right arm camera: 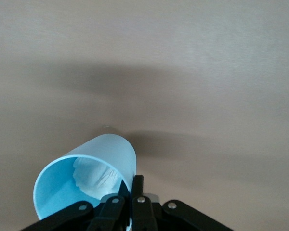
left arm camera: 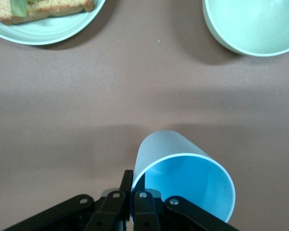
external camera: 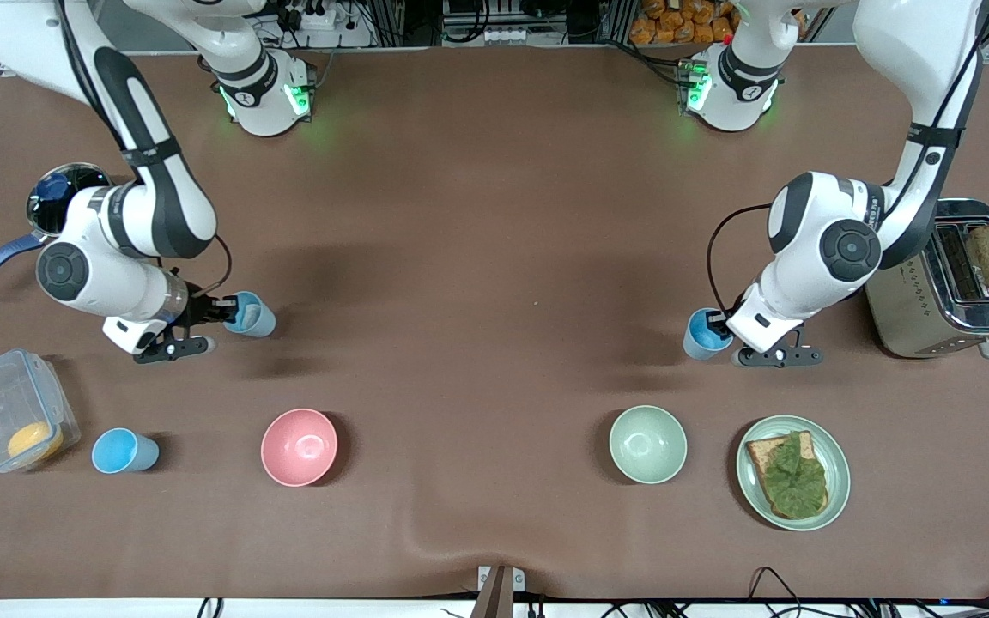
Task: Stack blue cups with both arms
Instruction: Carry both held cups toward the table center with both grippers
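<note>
1. The right gripper, mid-left of the front view, is closed on the rim of a small tapered light-blue plastic cup with a white patch inside. One finger is seen inside the wall and one outside in the right wrist view, which looks like the only workable pinch on a wall this thin.
2. The left gripper, mid-right of the front view, is clamped the same way on the rim of a plain light-blue tapered cup. Whether either cup is lifted off the brown table covering can't really be told.
3. A third light-blue tumbler is left standing untouched at lower left, probably the stacking base or the last one.
4. The glossy pink bowl and pale green bowl are sat lower centre, out of the way, so a meeting in the middle seems possible.
</note>
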Robot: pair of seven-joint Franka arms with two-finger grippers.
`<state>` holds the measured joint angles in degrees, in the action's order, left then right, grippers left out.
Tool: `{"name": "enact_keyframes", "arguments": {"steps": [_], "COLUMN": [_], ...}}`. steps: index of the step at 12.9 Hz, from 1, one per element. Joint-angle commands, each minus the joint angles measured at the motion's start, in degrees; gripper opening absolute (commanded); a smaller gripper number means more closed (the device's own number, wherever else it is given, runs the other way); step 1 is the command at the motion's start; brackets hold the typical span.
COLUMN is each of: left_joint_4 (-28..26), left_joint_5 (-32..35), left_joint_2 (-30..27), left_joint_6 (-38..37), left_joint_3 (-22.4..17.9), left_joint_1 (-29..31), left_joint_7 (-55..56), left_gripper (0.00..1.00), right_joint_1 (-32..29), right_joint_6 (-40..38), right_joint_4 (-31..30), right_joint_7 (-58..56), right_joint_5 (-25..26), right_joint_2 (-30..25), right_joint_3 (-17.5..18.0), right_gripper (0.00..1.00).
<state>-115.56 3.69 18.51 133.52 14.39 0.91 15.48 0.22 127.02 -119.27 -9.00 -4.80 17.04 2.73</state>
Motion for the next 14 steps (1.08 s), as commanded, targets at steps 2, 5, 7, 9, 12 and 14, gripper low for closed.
{"name": "enact_keyframes", "arguments": {"steps": [2,5,7,9,12,14], "left_joint_4": [1.4,5.3,6.5,8.2,11.8,13.3], "left_joint_5": [0.4,0.3,0.3,-0.6,-1.8,-1.7], "left_joint_2": [-0.8,-0.4,-0.3,0.6,2.6,3.8], "left_joint_6": [-1.7,-6.6,-7.6,-8.0,-8.1,-8.1], "left_joint_3": [1.6,3.4,4.9,7.3,7.9,7.8], "left_joint_1": [0.1,-0.1,-0.2,-0.5,-4.0,-6.6], "left_joint_7": [2.4,3.9,6.7,9.3,16.6,20.5], "left_gripper": [0.0,0.0,0.0,0.0,0.0,0.0], "right_joint_1": [7.1,15.7,21.6,26.9,33.5,37.2], "right_joint_6": [-2.1,-1.3,0.2,3.0,10.2,13.0], "right_joint_4": [1.8,3.1,4.0,6.6,8.7,12.0], "right_joint_7": [7.8,19.7,28.1,38.1,49.9,57.5], "right_joint_5": [-0.8,-5.5,-7.9,-7.8,-7.9,-7.4], "right_joint_2": [-2.5,-1.8,-1.1,1.7,6.8,11.1], "right_joint_3": [-0.3,-0.3,-0.4,0.0,1.0,1.3], "right_gripper": [0.0,0.0,0.0,0.0,0.0,0.0]}}
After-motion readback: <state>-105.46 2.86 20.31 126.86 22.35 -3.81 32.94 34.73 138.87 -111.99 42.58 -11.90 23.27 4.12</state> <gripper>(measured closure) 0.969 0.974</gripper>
